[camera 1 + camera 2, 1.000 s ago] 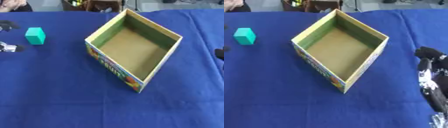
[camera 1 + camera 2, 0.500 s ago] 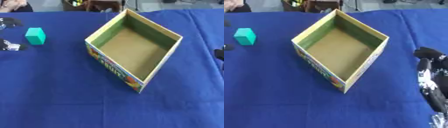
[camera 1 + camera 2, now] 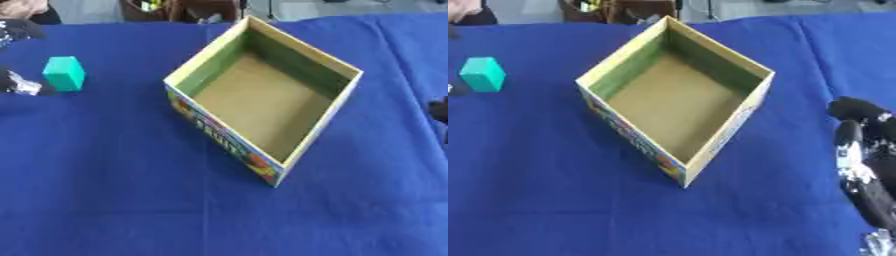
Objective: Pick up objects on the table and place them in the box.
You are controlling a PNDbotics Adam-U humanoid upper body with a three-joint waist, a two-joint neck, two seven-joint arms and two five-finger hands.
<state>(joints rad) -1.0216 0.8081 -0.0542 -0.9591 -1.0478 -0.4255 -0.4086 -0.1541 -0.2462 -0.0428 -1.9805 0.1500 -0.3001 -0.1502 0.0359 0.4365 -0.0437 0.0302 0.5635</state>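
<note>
We see the green block [image 3: 64, 73] standing near the counter's [image 3: 131, 210] left edge, just beside our left hand [image 3: 19, 86], of which only a dark and silver tip shows at the view's border; we cannot tell how its fingers are set. The box [image 3: 262, 95] sits in the middle, corner toward us, inside bare. Wide blue cloth lies open in front. Our right hand [image 3: 864, 160] rests at the right edge, fingers partly bent, well apart from the box.
</note>
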